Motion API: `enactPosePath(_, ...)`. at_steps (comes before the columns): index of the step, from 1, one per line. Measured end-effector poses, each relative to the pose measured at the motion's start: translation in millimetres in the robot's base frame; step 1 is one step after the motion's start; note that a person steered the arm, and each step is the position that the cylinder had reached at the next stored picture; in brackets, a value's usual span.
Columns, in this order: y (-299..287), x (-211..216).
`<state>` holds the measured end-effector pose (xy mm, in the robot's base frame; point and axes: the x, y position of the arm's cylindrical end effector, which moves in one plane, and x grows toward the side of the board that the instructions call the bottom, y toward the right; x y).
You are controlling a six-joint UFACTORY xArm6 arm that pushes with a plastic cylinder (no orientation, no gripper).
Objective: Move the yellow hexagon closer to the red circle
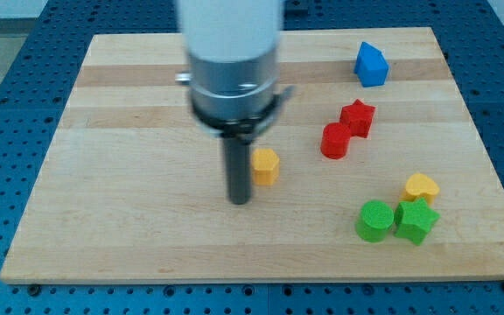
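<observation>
The yellow hexagon point(266, 165) lies near the middle of the wooden board. The red circle point(335, 140) lies up and to its right, touching the red star point(358, 117). My tip point(239, 199) is on the board just left of and slightly below the yellow hexagon, very close to its left side. The dark rod rises from the tip into the arm's grey and white body.
A blue house-shaped block point(371, 65) sits near the view's top right. A yellow heart point(421, 187), a green circle point(374, 220) and a green star point(416, 220) cluster at the lower right. The board point(121, 201) ends on a blue perforated table.
</observation>
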<state>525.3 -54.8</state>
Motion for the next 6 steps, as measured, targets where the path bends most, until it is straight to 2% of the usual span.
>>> enactPosePath(1,-68.0,-8.1)
enactPosePath(2,-60.1,-32.7)
enactPosePath(4,76.9,-42.5)
enactPosePath(5,86.4,-42.5)
enactPosePath(6,48.8,-49.4)
